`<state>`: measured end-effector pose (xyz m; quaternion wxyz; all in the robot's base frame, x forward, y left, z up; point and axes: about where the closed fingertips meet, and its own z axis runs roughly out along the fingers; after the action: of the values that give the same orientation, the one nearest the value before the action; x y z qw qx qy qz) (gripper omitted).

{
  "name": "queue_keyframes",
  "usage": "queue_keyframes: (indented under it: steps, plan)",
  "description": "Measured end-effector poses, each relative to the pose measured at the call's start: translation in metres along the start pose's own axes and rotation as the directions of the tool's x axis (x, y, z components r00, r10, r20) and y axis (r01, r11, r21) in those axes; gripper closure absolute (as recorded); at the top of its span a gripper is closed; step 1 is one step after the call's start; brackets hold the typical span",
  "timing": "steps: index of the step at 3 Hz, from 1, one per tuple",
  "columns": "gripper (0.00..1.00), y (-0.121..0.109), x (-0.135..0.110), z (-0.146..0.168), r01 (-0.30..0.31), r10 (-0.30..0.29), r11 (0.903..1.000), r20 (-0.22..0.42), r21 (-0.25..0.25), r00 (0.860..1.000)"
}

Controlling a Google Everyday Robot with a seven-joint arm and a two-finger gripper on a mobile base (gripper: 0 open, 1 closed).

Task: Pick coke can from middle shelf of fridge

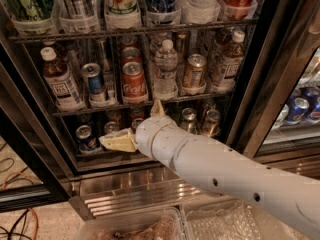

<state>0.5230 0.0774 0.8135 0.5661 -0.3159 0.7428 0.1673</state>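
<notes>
The coke can (pixel 134 82) stands upright at the front of the middle shelf (pixel 85 109) of the fridge (pixel 248 89), between a blue can (pixel 94 83) and a clear water bottle (pixel 165 69). The tool (pixel 131 124) is just below the coke can, in front of the lower rack (pixel 92 153). Its fingers are spread apart and grip nothing, and one fingertip reaches the shelf rail beside the can's base.
</notes>
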Motion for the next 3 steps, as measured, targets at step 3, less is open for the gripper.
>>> queue_keyframes:
  steps: [3]
  plan:
    - [0.0, 0.003, 0.002, 0.019, -0.035, 0.036, 0.9962, -0.001, 0.079, 0.999]
